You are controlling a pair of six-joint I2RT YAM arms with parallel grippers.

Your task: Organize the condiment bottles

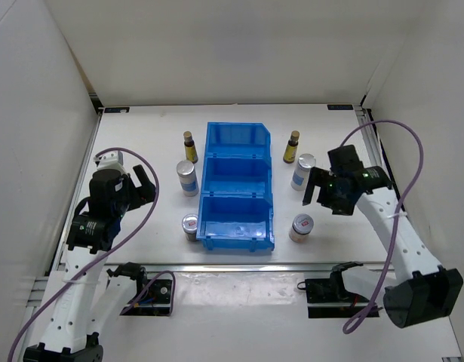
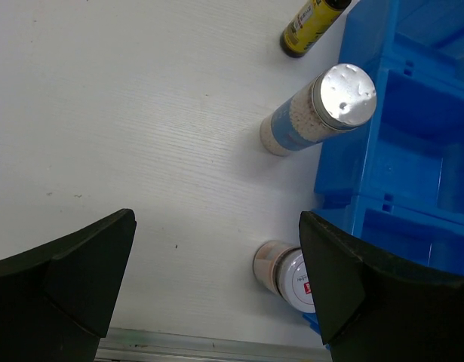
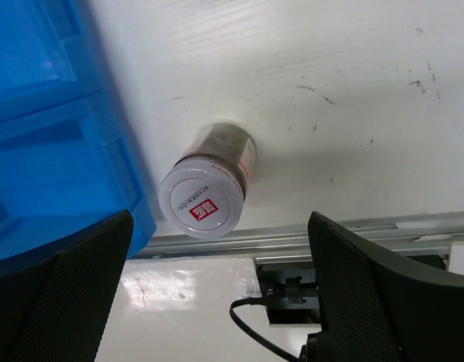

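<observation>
- Jar grasp looks like the step in hand: the right jar (image 3: 205, 197) stands upright on the table (image 1: 141, 136), just beside the near-right corner of the blue bin (image 1: 238, 194).
- The right gripper (image 1: 316, 192) hovers above it, fingers spread wide and empty; I would centre it, descend straight, and close on the body below the lid.
- The left jar (image 1: 190, 226), white cylinders (image 1: 187, 178) (image 1: 302, 171) and amber bottles (image 1: 189, 147) (image 1: 292, 146) flank the bin, none inside.
- The left gripper (image 1: 145, 185) hangs spread, holding nothing.
</observation>
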